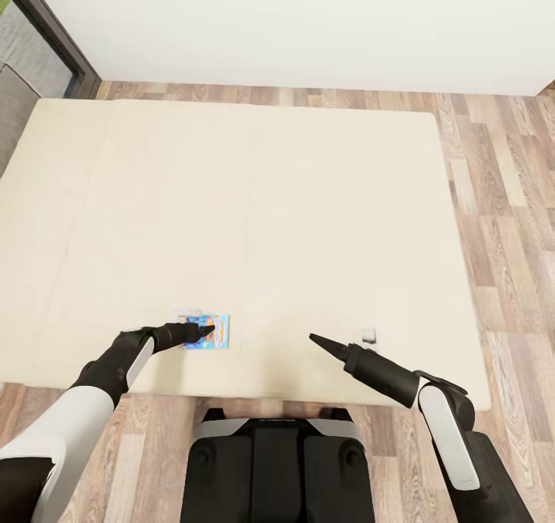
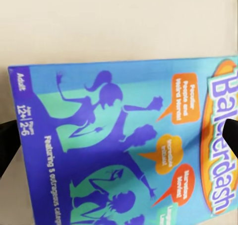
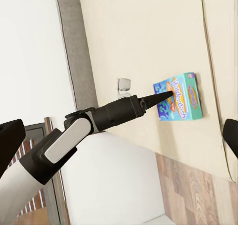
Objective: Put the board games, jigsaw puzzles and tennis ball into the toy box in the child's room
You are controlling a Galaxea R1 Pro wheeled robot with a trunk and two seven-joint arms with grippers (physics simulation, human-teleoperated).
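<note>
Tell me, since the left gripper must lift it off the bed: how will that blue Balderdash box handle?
The blue Balderdash box looks flat with crisp straight edges, so probably stiff, unlikely to roll. Its printed face looks smooth, perhaps slippery. Lying flat on the soft beige bed by the left gripper, its edges may be hard to get under.

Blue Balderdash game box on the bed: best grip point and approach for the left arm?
Grip the flat blue Balderdash game box across its narrow width, jaws on the two long side edges, coming straight down from above. It lies face-up and flat on the soft beige mattress, so only thin edges are exposed. The left gripper is over it, and its wrist view shows dark fingertips flanking the lid.
</note>
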